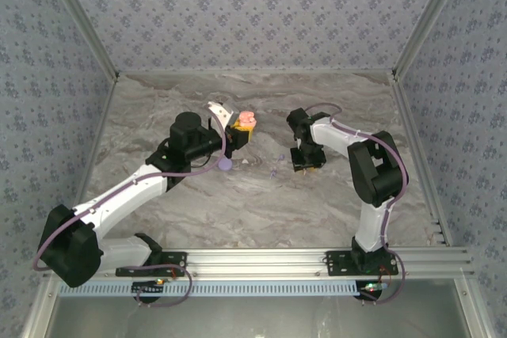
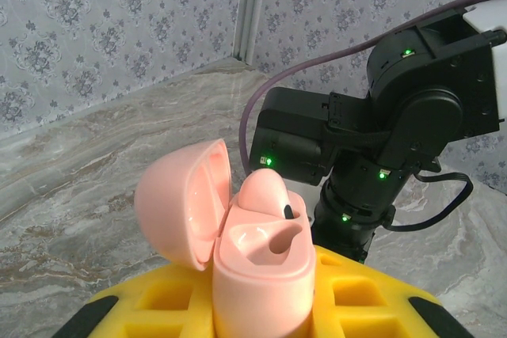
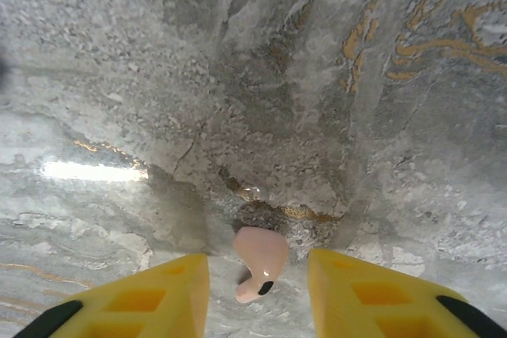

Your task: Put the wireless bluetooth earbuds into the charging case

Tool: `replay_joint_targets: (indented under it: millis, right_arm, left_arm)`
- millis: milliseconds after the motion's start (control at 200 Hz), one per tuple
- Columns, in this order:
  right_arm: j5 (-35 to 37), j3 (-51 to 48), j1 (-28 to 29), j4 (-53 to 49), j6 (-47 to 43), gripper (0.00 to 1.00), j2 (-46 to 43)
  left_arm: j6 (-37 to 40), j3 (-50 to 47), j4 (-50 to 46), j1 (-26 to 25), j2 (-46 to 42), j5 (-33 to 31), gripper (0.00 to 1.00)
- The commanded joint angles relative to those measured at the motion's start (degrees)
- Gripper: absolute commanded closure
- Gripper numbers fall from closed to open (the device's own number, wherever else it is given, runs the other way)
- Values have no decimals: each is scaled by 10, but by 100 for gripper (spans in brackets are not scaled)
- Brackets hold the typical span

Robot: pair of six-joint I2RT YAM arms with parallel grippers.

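Observation:
My left gripper point(image 1: 240, 134) is shut on the pink charging case point(image 2: 261, 275), held upright above the table between its yellow pads point(image 2: 142, 306). The case's lid point(image 2: 182, 203) hangs open to the left. One pink earbud point(image 2: 265, 191) sits in the far slot, and the near slot is hollow. The same case point(image 1: 246, 122) shows at the table's centre in the top view. My right gripper point(image 3: 257, 290) points down at the marble table, open. A second pink earbud point(image 3: 260, 259) lies on the table between its yellow fingers point(image 3: 372, 294), touching neither.
A lilac round disc point(image 1: 225, 165) lies on the table just below the left gripper. A tiny pale speck point(image 1: 273, 170) lies left of the right gripper point(image 1: 305, 162). The right arm's black wrist point(image 2: 396, 116) stands close behind the case. Patterned walls enclose three sides.

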Motion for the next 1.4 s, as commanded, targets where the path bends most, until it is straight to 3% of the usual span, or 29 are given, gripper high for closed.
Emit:
replay_joint_targets:
  millis: [0,405,1394]
  right_arm:
    - [11,16,-4,-18,40,59,-7]
    - [22,3,0,7,154,59,-5]
    - [19,-7,-3,28,166,69,30]
  left_arm:
    - [13,6,-1,4,-11,-5,77]
    - [15,6,1,4,-5,-2,77]
    - [18,6,-1,4,-3,-1,77]
